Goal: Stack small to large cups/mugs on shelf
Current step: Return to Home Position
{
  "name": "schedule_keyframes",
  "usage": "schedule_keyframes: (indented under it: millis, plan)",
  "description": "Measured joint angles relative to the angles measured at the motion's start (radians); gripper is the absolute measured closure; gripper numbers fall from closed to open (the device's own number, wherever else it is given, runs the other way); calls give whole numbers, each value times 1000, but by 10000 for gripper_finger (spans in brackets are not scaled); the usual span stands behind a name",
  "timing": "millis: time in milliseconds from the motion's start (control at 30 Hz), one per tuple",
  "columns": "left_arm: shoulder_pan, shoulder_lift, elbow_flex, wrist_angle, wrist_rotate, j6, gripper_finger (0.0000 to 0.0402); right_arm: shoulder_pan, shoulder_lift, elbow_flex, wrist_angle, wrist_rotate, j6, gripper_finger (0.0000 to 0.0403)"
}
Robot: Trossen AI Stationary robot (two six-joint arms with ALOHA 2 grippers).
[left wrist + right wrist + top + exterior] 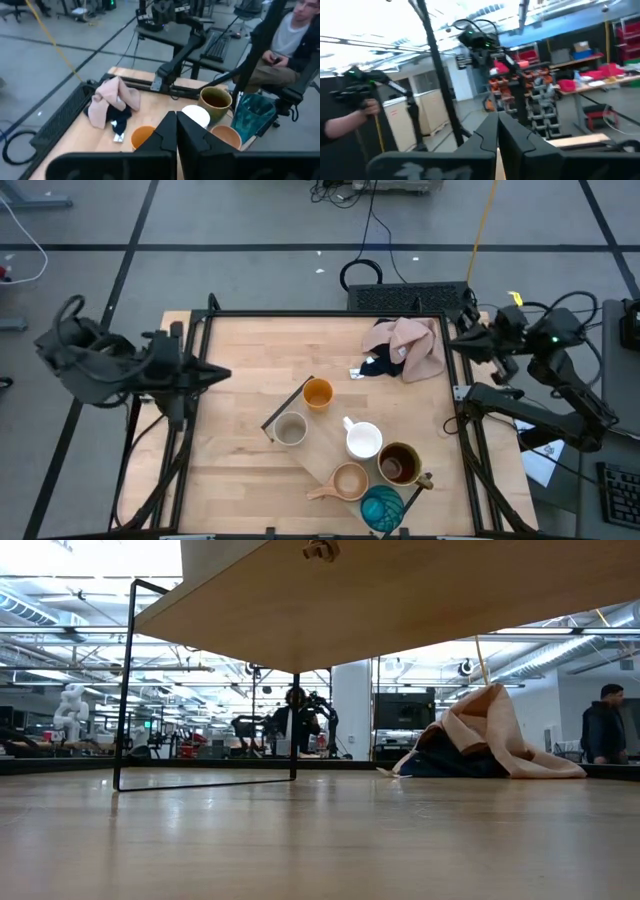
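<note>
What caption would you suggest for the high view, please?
Six cups crowd the shelf, pink cloth beyond; left gripper and right gripper parked aside, jaws shut.

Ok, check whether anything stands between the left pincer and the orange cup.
Only bare tabletop lies between the left pincer and the orange cup, apart from the thin dark end rail of the shelf just before the cup.

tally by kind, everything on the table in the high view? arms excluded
cups/mugs: 6 (orange cup, beige-grey cup, white mug, dark brown mug, tan cup, teal cup)
cloths: 2 (pink cloth, navy cloth)
shelf: 1
total: 9
</note>
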Motion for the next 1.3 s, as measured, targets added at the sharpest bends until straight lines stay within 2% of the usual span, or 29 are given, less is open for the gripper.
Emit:
schedule_keyframes:
  millis: [167, 333, 467, 567, 700, 900, 1033, 1200, 1300]
  plan:
    - [-47, -17, 0, 43, -16, 75, 398, 0, -35, 0, 0, -67, 93, 402]
    - [-65, -41, -1, 55, -27, 145, 397, 0, -86, 0, 0, 54, 87, 403]
    - [-75, -111, -9, 64, -32, 153, 399, 0, -135, 0, -42, 120, 45, 403]
    - [-89, -184, -94, 161, -34, 201, 397, 0, -171, 0, -125, 138, 37, 403]
    - [-99, -312, -363, 418, -15, 323, 400, -1, -201, 0, -236, 142, 12, 403]
    - [-97, -611, -948, 898, 19, 387, 400, -1, -215, 0, -297, 167, -16, 403]
    - [-66, -801, -1282, 1201, -5, 424, 400, -1, -202, 0, -354, 168, 54, 403]
    - [-27, -993, -1592, 1383, 33, 341, 394, -1, -195, -1, -403, 185, -54, 403]
    - [-20, -1073, -1694, 1422, -48, 169, 396, -1, -195, -1, -402, 239, -29, 403]
